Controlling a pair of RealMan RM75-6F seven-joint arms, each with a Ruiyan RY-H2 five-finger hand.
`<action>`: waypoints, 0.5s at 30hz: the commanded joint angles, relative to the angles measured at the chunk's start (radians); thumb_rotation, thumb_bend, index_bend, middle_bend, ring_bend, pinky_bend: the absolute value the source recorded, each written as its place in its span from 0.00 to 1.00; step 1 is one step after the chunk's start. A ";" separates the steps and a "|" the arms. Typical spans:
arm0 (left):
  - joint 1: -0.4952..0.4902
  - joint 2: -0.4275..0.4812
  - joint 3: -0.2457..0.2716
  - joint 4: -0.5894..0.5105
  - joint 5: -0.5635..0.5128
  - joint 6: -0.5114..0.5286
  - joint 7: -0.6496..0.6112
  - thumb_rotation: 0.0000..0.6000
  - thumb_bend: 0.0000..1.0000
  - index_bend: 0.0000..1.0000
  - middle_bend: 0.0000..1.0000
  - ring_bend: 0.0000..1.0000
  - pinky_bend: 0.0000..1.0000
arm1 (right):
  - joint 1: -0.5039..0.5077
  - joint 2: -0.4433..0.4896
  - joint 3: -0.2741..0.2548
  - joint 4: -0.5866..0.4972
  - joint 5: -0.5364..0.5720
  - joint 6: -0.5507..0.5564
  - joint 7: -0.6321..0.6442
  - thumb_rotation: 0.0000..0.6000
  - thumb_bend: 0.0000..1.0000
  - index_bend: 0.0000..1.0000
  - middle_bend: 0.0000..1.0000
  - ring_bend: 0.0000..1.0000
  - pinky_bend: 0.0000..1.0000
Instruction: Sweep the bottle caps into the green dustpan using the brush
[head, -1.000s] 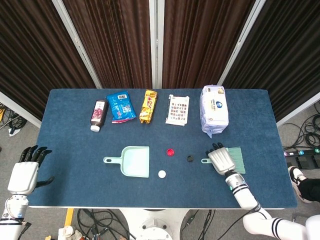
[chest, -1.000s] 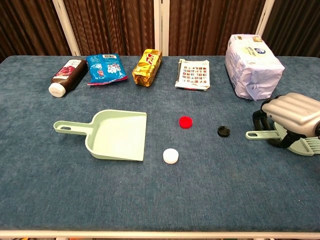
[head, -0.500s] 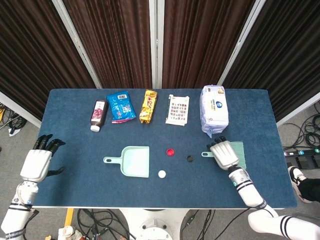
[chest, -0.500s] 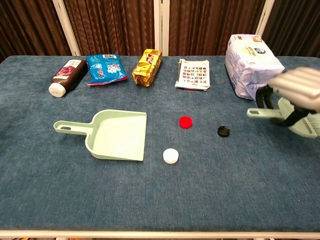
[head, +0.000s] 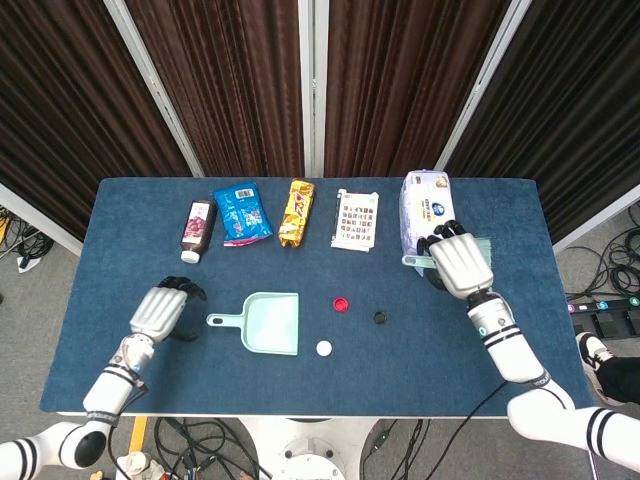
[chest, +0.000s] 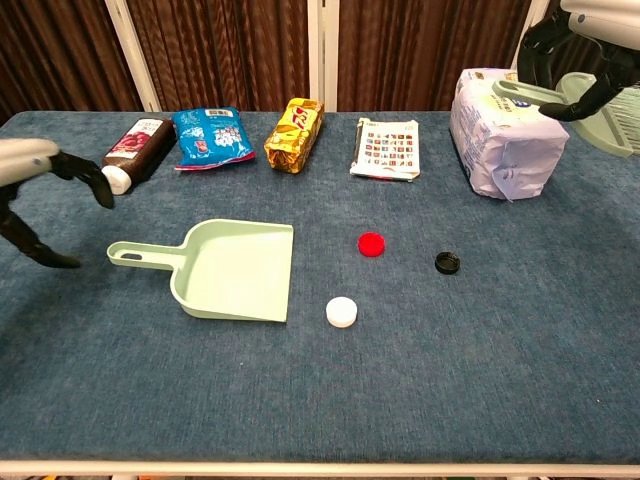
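Observation:
The green dustpan (head: 272, 322) (chest: 235, 268) lies flat, with its handle pointing left and its mouth to the right. To its right sit a red cap (head: 341, 303) (chest: 371, 243), a black cap (head: 380, 317) (chest: 447, 262) and a white cap (head: 323, 348) (chest: 341, 312). My right hand (head: 458, 262) (chest: 598, 10) grips the green brush (head: 412, 262) (chest: 525, 92), held high above the table's right side, near the tissue pack. My left hand (head: 160, 308) (chest: 22, 160) hovers with fingers apart just left of the dustpan handle (head: 215, 321), holding nothing.
Along the back of the blue table (head: 120, 230) lie a dark bottle (head: 197, 228), a blue packet (head: 241, 213), a gold packet (head: 296, 212), a printed card (head: 355, 218) and a white tissue pack (head: 426, 220) (chest: 505, 140).
My right hand has lifted the brush off the table and carried it back toward the tissue pack. My left hand has come in from the table's left edge to beside the dustpan handle.

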 joint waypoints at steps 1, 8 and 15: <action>-0.040 -0.056 -0.009 0.027 -0.065 -0.023 0.063 1.00 0.09 0.37 0.30 0.19 0.20 | 0.004 0.001 -0.007 0.000 0.003 -0.002 0.004 1.00 0.46 0.58 0.59 0.27 0.20; -0.081 -0.120 -0.010 0.036 -0.172 -0.021 0.155 1.00 0.17 0.42 0.36 0.23 0.22 | 0.003 -0.007 -0.030 0.012 0.010 0.000 0.035 1.00 0.46 0.58 0.59 0.27 0.19; -0.099 -0.174 -0.013 0.079 -0.233 -0.013 0.154 1.00 0.22 0.47 0.40 0.26 0.24 | -0.001 -0.013 -0.055 0.025 0.006 0.003 0.058 1.00 0.46 0.58 0.59 0.27 0.18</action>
